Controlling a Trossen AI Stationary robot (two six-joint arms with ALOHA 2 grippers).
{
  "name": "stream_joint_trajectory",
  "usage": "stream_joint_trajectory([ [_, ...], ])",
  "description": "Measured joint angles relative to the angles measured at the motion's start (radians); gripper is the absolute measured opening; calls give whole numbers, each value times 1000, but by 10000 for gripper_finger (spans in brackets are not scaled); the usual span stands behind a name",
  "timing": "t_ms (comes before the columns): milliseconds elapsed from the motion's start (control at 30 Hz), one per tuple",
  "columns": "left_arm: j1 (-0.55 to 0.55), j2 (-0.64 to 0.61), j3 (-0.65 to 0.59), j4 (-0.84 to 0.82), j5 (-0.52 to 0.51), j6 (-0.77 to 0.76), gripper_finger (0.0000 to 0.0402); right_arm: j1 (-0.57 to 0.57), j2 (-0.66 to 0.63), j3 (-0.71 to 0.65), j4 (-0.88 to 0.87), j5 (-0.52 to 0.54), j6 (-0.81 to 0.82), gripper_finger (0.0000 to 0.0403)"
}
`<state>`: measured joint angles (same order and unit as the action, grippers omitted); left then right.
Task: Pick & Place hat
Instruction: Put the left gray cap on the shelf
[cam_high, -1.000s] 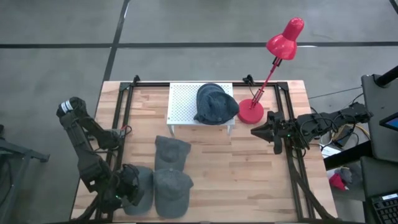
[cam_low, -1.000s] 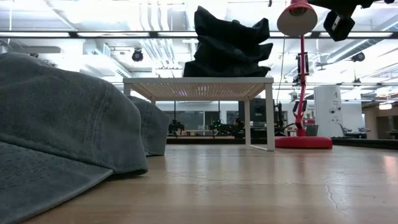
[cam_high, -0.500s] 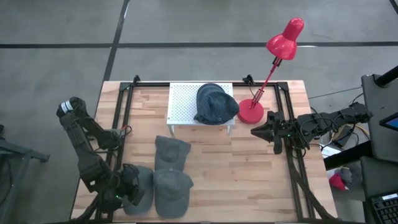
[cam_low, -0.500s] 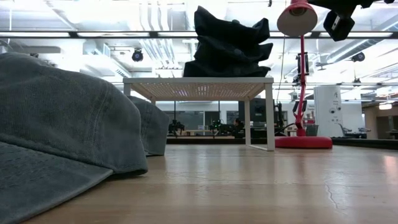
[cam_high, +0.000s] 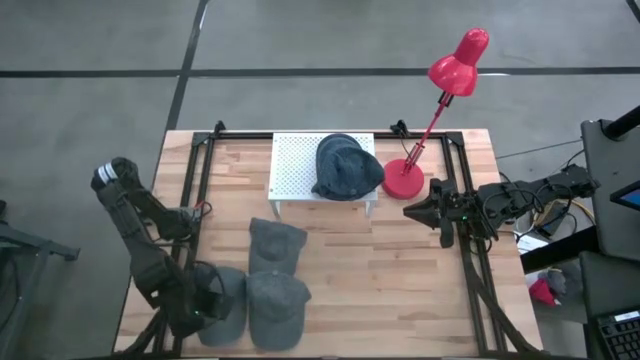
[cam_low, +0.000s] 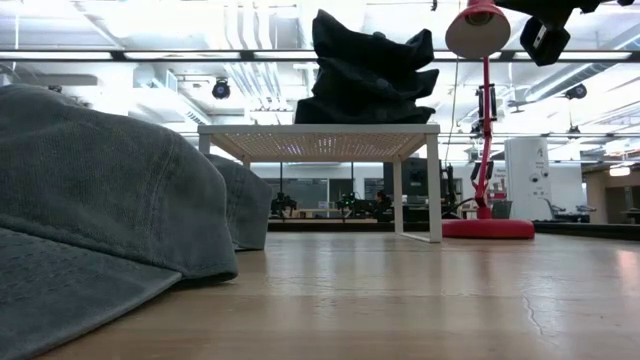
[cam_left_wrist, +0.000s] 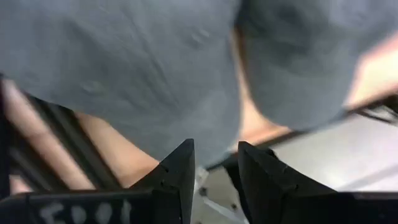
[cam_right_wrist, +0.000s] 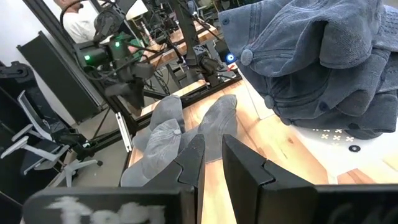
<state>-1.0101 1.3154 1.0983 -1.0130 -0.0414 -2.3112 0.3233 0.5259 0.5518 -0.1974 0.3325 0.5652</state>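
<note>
Three grey caps lie on the wooden table near its front left: one (cam_high: 275, 243) toward the middle, one (cam_high: 277, 310) at the near edge, one (cam_high: 233, 298) left of it. My left gripper (cam_high: 205, 308) hangs over that left cap (cam_left_wrist: 124, 68), pointing steeply down, its fingers a little open with nothing between them (cam_left_wrist: 216, 163). A stack of about three darker grey hats (cam_high: 345, 165) lies crumpled on the white perforated rack (cam_high: 295, 165). My right gripper (cam_high: 412, 212) hovers at the right, pointing level toward the rack, fingers close together (cam_right_wrist: 212, 149).
A red desk lamp (cam_high: 405, 180) stands right of the rack, its head (cam_high: 460, 60) leaning past the far edge. Black frame rails (cam_high: 195, 200) run along the table's left and right sides. Bare wood lies between the caps and my right arm. A person sits beyond the table (cam_right_wrist: 68, 18).
My left gripper has rolled about its wrist and tipped over the near-left cap, staying in the same place. The caps and my right arm have kept still.
</note>
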Motion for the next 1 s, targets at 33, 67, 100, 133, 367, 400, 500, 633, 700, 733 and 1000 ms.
stream_joint_trajectory([
  [33,7,5,0,-18,8,-1,114,0,0,0,0,0,0,52],
  [67,14,9,0,-34,11,-1,114,0,0,0,0,0,0,52],
  [100,20,12,0,-45,19,-2,114,0,0,0,0,0,0,52],
  [133,25,15,-1,-47,24,-1,114,0,0,0,0,0,0,52],
  [367,35,31,-6,-49,24,0,114,0,1,0,0,3,0,52],
  [400,35,34,-6,-50,24,4,114,0,1,0,0,3,0,52],
  [500,35,46,-6,-51,24,6,114,0,0,0,0,3,0,52],
  [633,35,61,-7,-51,24,6,116,0,0,0,0,3,1,52],
  [700,35,63,-7,-51,26,5,119,0,0,0,0,3,3,52],
  [733,35,63,-7,-51,26,5,120,0,0,0,0,3,4,52],
  [1000,34,63,-5,-44,54,-29,166,0,0,0,0,3,4,52],
])
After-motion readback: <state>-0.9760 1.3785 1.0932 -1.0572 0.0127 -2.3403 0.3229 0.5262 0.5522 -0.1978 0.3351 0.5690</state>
